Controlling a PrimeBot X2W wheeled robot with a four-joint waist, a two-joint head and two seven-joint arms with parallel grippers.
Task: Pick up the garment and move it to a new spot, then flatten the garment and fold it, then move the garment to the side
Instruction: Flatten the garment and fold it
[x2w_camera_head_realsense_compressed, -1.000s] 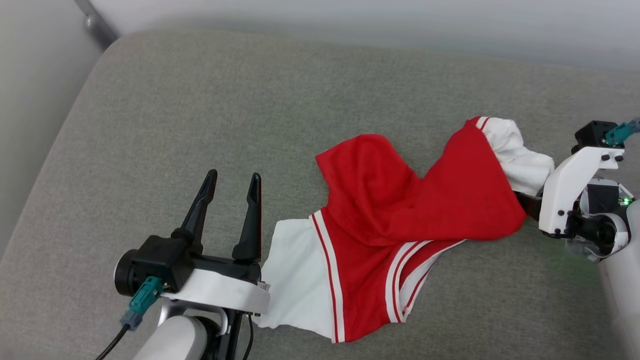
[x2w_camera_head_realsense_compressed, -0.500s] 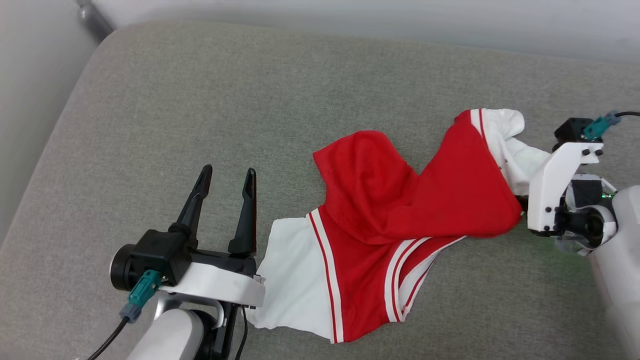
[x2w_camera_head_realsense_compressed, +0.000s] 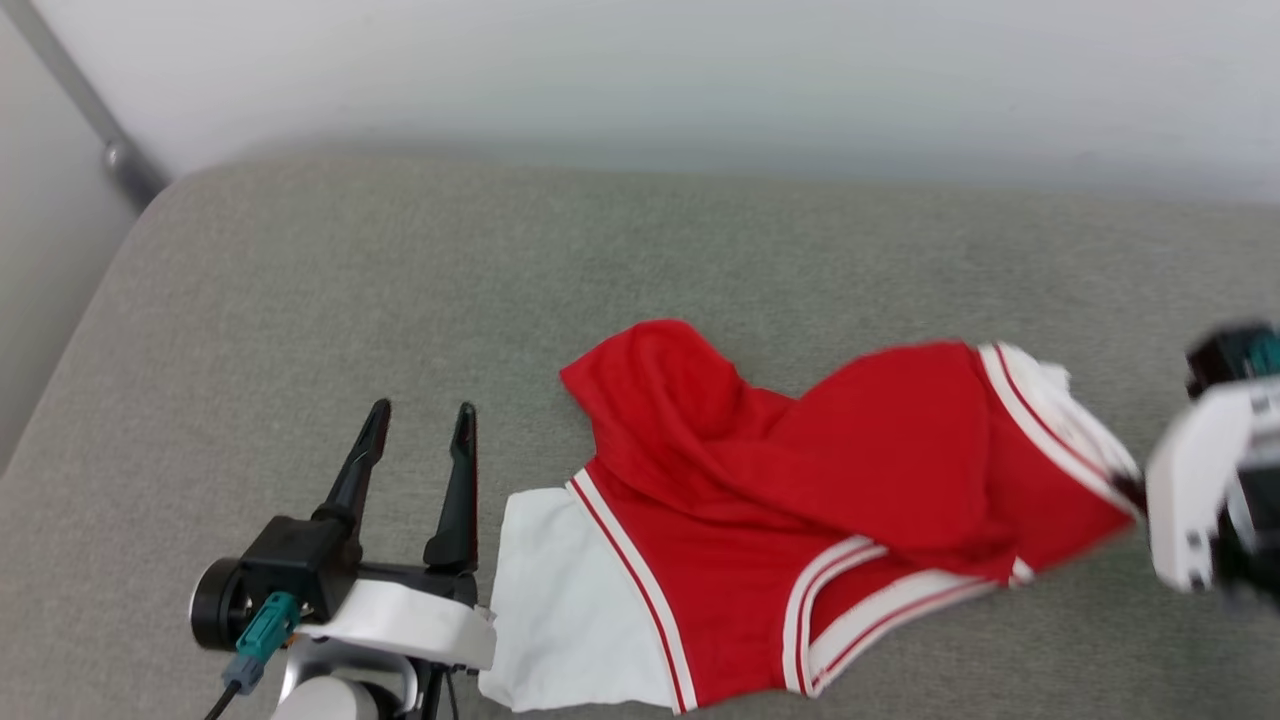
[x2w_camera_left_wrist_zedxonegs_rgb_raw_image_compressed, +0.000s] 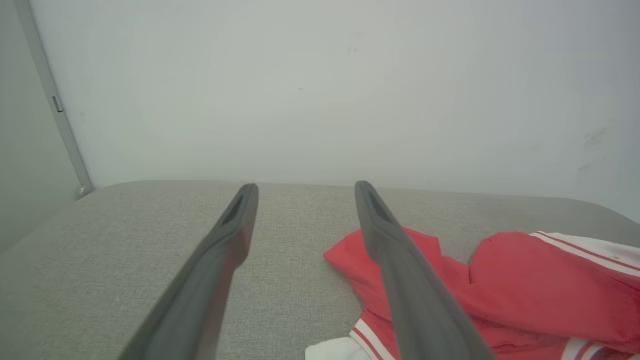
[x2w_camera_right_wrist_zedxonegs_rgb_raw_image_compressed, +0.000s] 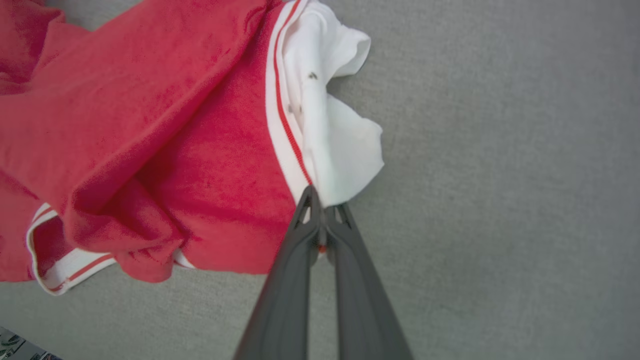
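- Head view: the shirt lies bunched on the grey cushion. My left gripper hovers beside its white sleeve, fingers apart, empty. My right gripper reaches in from the right, blurry.
- Left wrist view: my arm lies flat, fingers pointing at the wall; the shirt is on their right.
- Right wrist view: my fingers pinch the shirt's edge where red meets white. I think I should lift slowly and high, so it doesn't slip or drag.
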